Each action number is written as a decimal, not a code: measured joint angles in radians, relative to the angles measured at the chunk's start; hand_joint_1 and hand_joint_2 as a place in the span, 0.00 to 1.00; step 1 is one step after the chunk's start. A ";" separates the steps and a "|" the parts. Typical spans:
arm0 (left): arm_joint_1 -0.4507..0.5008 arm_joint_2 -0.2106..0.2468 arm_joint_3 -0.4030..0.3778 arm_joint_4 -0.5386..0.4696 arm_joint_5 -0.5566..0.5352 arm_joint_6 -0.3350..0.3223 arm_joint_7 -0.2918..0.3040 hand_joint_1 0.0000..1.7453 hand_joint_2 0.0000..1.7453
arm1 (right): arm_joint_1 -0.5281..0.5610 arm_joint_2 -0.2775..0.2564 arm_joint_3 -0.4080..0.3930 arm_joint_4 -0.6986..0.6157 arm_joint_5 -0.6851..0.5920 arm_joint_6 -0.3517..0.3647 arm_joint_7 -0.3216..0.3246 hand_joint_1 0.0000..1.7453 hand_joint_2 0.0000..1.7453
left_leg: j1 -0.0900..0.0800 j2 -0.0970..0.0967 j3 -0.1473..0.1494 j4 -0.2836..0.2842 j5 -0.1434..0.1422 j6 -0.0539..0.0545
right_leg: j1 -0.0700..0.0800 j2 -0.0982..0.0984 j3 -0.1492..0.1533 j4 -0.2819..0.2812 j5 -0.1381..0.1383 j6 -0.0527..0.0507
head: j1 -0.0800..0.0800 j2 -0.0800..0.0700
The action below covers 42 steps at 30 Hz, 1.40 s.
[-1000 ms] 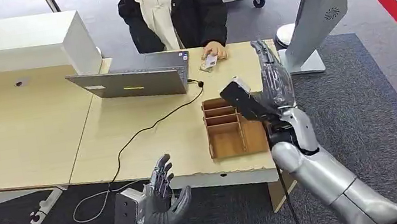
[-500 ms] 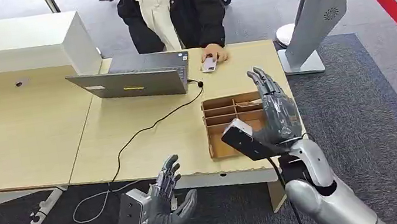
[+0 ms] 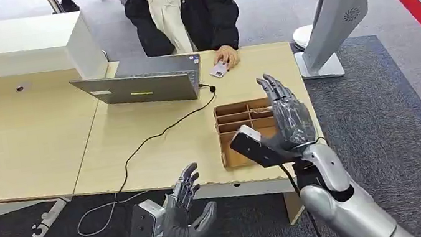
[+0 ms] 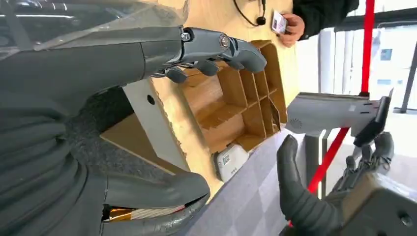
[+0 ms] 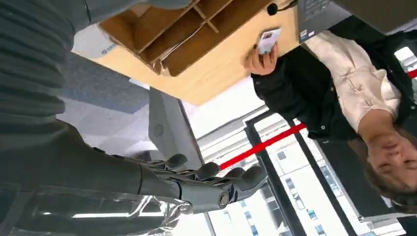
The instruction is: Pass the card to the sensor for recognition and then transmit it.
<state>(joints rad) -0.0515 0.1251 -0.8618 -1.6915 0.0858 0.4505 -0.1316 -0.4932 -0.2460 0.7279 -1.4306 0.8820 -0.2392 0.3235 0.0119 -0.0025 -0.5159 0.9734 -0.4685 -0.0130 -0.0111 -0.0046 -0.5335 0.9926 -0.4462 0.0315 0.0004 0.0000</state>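
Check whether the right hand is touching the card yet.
Apart. In the head view the right hand is raised over the wooden tray, while the card lies far across the desk under the person's hand.

Matt wood desk (image 3: pixel 148 140); bare wood tray (image 3: pixel 235 151); rough grey carpet (image 3: pixel 403 121).

from my end the right hand (image 3: pixel 287 121) is up at about 4 o'clock in the head view, fingers straight and spread, tips aimed toward 12, nothing in it. its silver arm runs off toward 5 o'clock. the left hand (image 3: pixel 186 217) sits low around 7 o'clock, palm turned inward, fingers apart and loosely curled, also holding nothing. the left wrist view shows those fingers (image 4: pixel 231 45) stretched out.
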 joint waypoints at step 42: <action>0.003 0.002 0.008 -0.001 -0.003 0.069 0.009 0.00 1.00 | -0.348 0.153 0.201 0.829 -0.041 -0.004 -0.051 0.00 1.00 | 0.000 -0.001 0.000 0.000 0.000 0.000 | -0.001 -0.001 0.000 0.000 0.000 0.000 | 0.000 0.000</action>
<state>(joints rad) -0.0482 0.1267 -0.8537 -1.6922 0.0832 0.5192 -0.1228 -0.8413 -0.0931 0.9285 -0.6012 0.8411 -0.2430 0.2724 0.0121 -0.0034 -0.5161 0.9736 -0.4683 -0.0130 -0.0117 -0.0054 -0.5338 0.9929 -0.4462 0.0315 0.0004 0.0000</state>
